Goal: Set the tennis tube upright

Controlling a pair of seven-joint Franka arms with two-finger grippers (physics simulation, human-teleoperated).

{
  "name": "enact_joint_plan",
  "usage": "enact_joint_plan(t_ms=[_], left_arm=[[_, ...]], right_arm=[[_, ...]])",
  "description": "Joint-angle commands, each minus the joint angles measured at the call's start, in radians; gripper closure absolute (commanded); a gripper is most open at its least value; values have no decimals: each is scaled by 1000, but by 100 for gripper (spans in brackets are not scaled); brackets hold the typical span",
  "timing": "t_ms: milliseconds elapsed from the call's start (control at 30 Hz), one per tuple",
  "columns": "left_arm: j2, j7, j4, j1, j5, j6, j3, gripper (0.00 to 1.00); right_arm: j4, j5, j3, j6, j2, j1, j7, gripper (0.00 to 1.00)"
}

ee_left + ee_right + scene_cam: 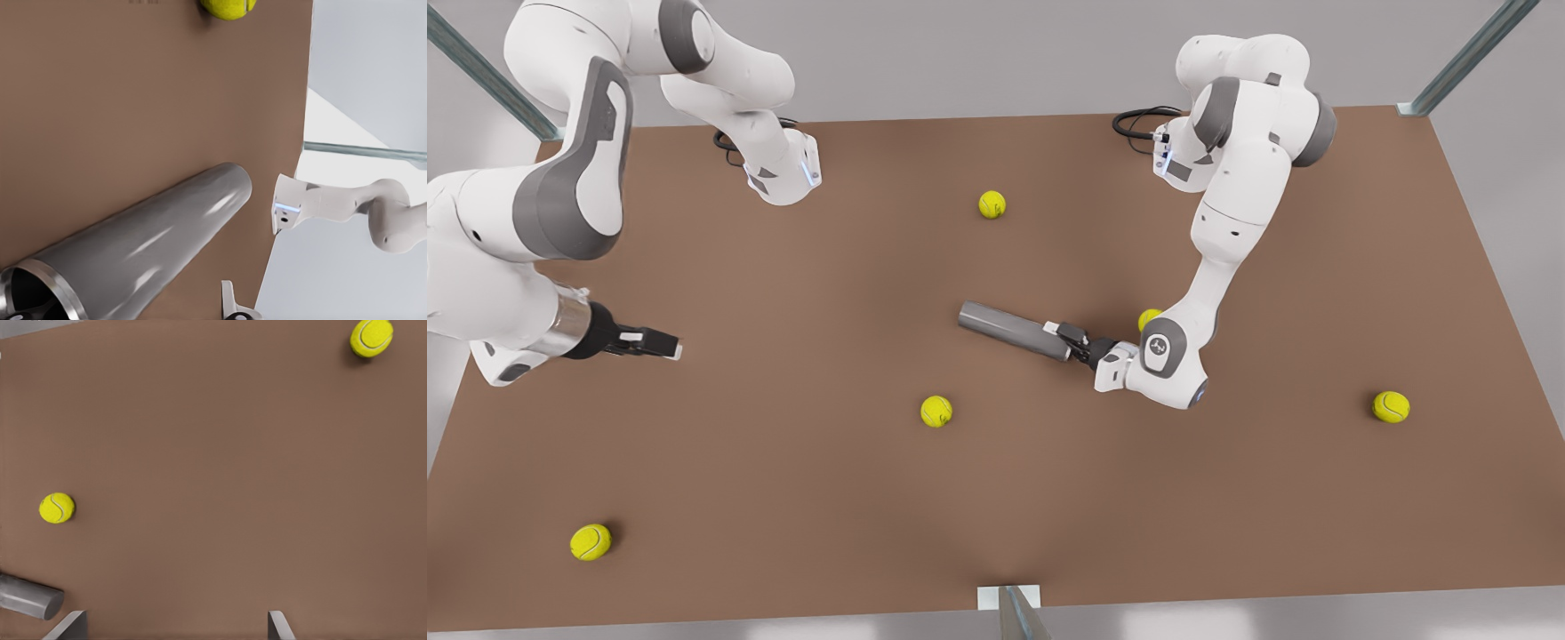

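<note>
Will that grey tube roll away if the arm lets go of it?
Probably: the tube is a smooth round cylinder lying on its side on a flat table. Its glossy wall may slip in the left gripper at its rimmed end. It looks rigid.

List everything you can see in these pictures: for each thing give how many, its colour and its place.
tennis tube: one, dark grey, lying flat near the table's middle.
tennis balls: five, yellow, scattered over the table; one is partly hidden behind the arm on the front view's right.
table: one, brown, under everything.
left pincer: one, black and white, at the tube's lighter-rimmed end, on the front view's right.
right pincer: one, open, waiting above the table on the front view's left.
</note>
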Motion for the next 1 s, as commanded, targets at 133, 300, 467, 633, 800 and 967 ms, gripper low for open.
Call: enact_joint_plan(t_ms=[133, 300, 467, 633, 800, 967], left_arm=[[1, -21, -11, 0, -4, 15, -1, 26], [0, -21, -11, 0, 1, 11, -1, 35], [-3, -36, -11, 0, 4, 0, -1, 50], [-17, -42, -8, 0, 7, -26, -1, 58], [-52, -87, -10, 0, 9, -40, -1, 68], [-129, -148, -7, 0, 119, -87, 0, 75]], right_arm=[[0, -4, 1, 0, 0, 7, 6, 0], [-1, -7, 3, 0, 5, 10, 8, 0], [0, -6, -4, 0, 11, 1, 8, 0], [0, -6, -4, -2, 11, 7, 19, 0], [-4, -4, -2, -3, 11, 4, 19, 0], [-4, 0, -2, -3, 11, 2, 19, 0]])
